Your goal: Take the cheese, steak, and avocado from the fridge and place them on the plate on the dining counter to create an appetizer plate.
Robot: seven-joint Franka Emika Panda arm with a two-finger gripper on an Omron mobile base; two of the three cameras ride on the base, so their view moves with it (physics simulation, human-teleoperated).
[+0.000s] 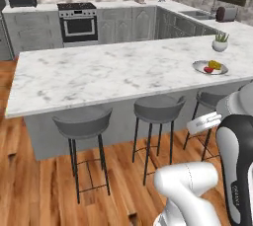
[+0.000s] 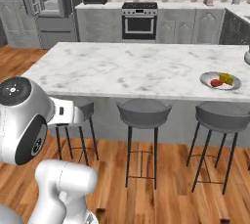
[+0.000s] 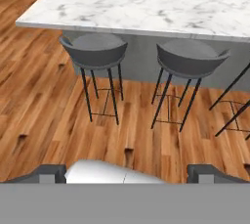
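Open gripper [image 3: 127,171] low over floor, plate [image 1: 203,64] far off

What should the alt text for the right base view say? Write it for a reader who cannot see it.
A long white marble dining counter carries a small grey plate near its right end, holding the yellow cheese and the red steak. Three grey stools stand along its near side on a wooden floor.

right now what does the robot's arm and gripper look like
The arm is glossy white, built of rounded, bulbous segments. One link carries a long black panel with small pale lettering too small to read. A joint ends in a round dark cap with a lighter centre. The gripper has two small dark grey blocky fingertips. No cables visible.
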